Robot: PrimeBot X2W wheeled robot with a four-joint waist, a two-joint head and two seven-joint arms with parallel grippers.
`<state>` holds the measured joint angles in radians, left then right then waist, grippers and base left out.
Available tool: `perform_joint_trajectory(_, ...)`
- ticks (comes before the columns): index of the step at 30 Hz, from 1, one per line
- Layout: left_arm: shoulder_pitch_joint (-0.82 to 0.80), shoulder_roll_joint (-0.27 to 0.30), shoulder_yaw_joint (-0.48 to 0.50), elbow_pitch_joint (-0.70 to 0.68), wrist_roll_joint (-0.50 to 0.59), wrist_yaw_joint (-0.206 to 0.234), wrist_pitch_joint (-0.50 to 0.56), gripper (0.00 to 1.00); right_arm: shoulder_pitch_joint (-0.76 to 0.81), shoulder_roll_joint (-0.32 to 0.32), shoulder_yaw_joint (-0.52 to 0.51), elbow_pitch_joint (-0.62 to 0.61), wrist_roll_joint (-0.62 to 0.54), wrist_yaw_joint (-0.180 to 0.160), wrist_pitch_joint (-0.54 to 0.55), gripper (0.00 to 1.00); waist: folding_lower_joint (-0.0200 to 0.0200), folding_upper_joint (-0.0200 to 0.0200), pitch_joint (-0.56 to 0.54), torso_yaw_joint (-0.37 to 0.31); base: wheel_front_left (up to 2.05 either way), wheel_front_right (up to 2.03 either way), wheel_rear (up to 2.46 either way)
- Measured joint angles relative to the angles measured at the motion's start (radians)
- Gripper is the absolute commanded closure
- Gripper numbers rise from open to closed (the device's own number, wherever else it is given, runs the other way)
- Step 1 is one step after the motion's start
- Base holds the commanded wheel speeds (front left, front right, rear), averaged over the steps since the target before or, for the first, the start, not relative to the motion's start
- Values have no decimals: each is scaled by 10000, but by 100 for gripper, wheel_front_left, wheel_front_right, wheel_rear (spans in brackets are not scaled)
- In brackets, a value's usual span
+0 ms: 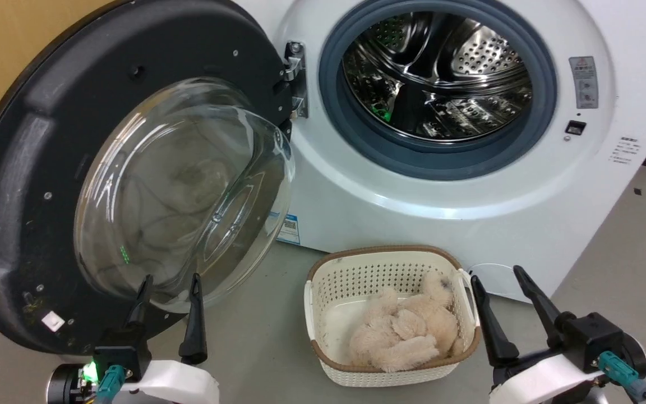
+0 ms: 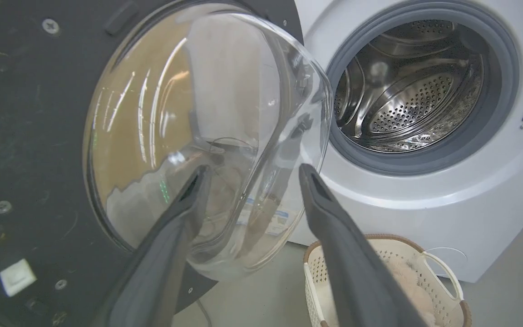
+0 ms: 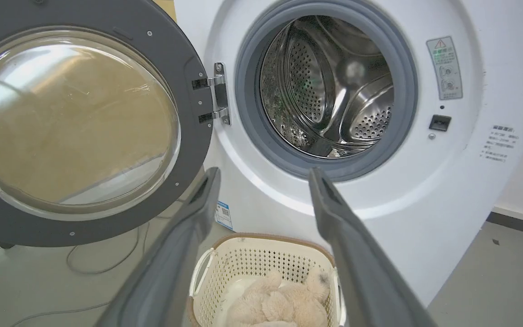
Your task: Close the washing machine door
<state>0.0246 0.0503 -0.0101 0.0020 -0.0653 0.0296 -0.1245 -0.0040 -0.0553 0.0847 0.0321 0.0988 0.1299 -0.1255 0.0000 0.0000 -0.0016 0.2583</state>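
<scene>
The washing machine door (image 1: 26,185) stands swung wide open to the left, a round black disc with a bulging clear glass bowl (image 1: 188,185) and a metal hinge (image 1: 295,78) at its right edge. The white washing machine (image 1: 525,235) shows its grey gasket and shiny steel drum (image 1: 435,73). My left gripper (image 1: 170,283) is open at the lower left, its fingertips just in front of the lower part of the glass bowl (image 2: 207,136). My right gripper (image 1: 497,283) is open at the lower right, holding nothing. The door (image 3: 189,145) and drum (image 3: 329,86) also show beyond its fingers.
A cream perforated laundry basket (image 1: 323,280) with fluffy beige cloth (image 1: 407,331) stands on the grey floor before the machine, between my grippers. A thin cable (image 3: 98,268) lies on the floor under the door. A yellow wall stands behind the door at the left.
</scene>
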Motion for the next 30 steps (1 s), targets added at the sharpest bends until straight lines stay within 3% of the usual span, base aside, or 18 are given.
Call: perform_joint_trajectory(30,611,-2,389,-731,-441,500,-619,0,-575,-393,1423,851,978,0,-621,0,0,0,291,1456,0,0,0)
